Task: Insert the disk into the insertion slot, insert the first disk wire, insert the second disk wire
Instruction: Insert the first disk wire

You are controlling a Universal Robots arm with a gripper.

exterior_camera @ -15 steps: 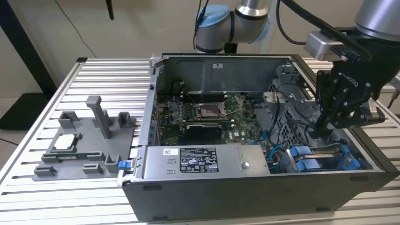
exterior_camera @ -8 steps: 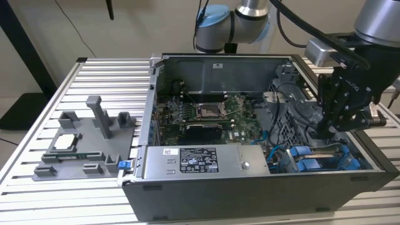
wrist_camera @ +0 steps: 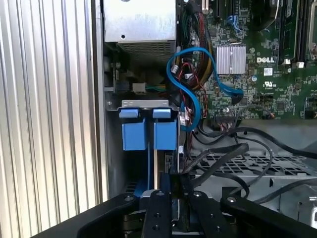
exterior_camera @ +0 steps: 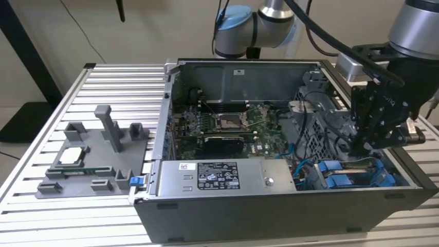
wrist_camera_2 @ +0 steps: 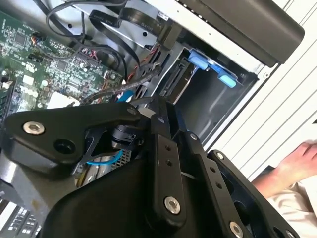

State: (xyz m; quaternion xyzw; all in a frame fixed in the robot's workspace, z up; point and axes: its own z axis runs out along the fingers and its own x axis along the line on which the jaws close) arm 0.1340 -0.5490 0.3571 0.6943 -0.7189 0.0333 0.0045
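The disk [wrist_camera: 148,135], in its blue-tabbed carrier, sits in the insertion slot [wrist_camera: 144,103] of the grey drive cage at the case's front corner, on the exterior view's right [exterior_camera: 341,174]. My black gripper [exterior_camera: 358,149] reaches down into the case just behind the disk. In the first wrist view its fingers [wrist_camera: 157,208] stand close together, shut on the end of a black disk wire [wrist_camera: 218,151] at the disk's rear. A blue wire [wrist_camera: 190,82] loops from the motherboard toward the disk.
The open computer case [exterior_camera: 274,216] lies on a slatted table [exterior_camera: 110,92]. Power supply [exterior_camera: 219,177], processor socket [exterior_camera: 229,122] and loose black cables [wrist_camera_2: 99,29] crowd the inside. A grey fixture [exterior_camera: 89,154] stands at the exterior view's left. A person's hand [wrist_camera_2: 297,158] rests outside the case.
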